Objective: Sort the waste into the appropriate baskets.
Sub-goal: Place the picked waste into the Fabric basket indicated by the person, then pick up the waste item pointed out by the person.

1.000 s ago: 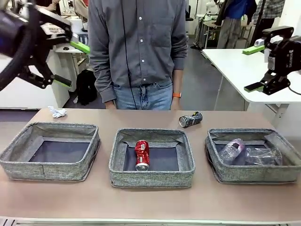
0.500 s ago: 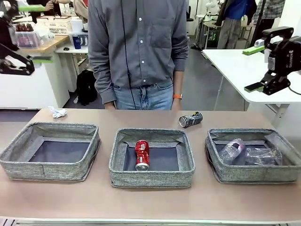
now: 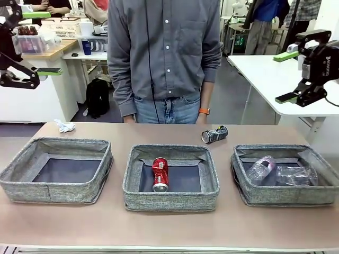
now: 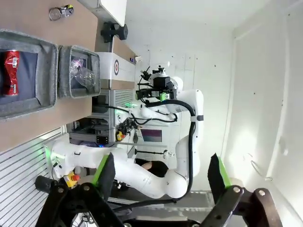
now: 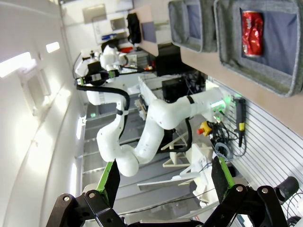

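Near, the red can (image 3: 160,174) lies in the middle basket (image 3: 170,202). A pinkish-label bottle (image 3: 261,168) and a second clear bottle (image 3: 294,175) lie in the right basket (image 3: 286,199). Farther, the black-and-silver can (image 3: 214,134) and, far left, the paper wad (image 3: 64,126) sit on the table (image 3: 159,233). The left gripper (image 3: 44,43) and right gripper (image 3: 285,76) hang raised, jaws spread, empty.

Table (image 3: 169,227): flat, pale brown top running the full width of the front view, with bare surface along the near edge and between the items.
Left basket (image 3: 53,193): grey woven fabric, upright, toward the table's left end, about midway between the near and far edges.
Middle basket (image 3: 170,201): alike, at mid-table, apart from both neighbours.
Right basket (image 3: 286,197): alike, toward the right end, in line with the other two.
Black-and-silver can (image 3: 214,134): on its side on bare table near the far edge, right of centre, touching no basket.
Paper wad (image 3: 64,126): white, crumpled, near the far left corner, apart from the left basket.
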`<state>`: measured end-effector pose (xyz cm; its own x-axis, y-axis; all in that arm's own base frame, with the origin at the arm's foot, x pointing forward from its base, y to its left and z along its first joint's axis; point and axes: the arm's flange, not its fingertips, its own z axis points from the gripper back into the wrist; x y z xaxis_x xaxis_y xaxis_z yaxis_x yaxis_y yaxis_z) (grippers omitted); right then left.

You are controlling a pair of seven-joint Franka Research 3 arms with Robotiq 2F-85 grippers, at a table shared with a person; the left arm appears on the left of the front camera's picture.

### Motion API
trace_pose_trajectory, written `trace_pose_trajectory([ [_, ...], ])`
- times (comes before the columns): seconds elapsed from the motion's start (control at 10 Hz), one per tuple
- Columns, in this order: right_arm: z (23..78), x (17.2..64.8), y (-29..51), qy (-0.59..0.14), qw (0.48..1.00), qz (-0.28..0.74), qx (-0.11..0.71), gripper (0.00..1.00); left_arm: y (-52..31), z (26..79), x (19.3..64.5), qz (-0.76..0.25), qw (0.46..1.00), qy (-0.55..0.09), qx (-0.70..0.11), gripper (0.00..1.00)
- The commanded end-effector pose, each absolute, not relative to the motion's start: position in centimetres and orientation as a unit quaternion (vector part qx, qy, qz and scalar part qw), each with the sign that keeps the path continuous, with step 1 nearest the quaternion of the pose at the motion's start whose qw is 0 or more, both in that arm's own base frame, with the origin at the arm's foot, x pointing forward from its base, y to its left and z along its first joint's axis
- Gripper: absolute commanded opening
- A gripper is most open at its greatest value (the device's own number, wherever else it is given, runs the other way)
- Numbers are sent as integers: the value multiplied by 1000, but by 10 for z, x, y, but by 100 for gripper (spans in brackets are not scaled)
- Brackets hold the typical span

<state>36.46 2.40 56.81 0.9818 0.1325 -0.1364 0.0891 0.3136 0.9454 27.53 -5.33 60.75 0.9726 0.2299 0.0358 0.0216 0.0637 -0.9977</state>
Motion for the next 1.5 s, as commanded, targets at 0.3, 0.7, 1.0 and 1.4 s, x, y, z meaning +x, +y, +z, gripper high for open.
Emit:
trace_pose_trajectory([
  [0.3, 573, 366, 24, 92, 802, 14, 590, 100, -56, 613, 273, 70, 714, -90, -690, 100],
  [0.7, 573, 366, 24, 92, 802, 14, 590, 100, -56, 613, 273, 70, 714, -90, -690, 100],
  [1.0, 573, 366, 24, 92, 802, 14, 590, 100, -56, 613, 273, 70, 714, -90, -690, 100],
  [1.4, 573, 366, 24, 92, 802, 14, 590, 100, -56, 613, 273, 70, 714, -90, -690, 100],
])
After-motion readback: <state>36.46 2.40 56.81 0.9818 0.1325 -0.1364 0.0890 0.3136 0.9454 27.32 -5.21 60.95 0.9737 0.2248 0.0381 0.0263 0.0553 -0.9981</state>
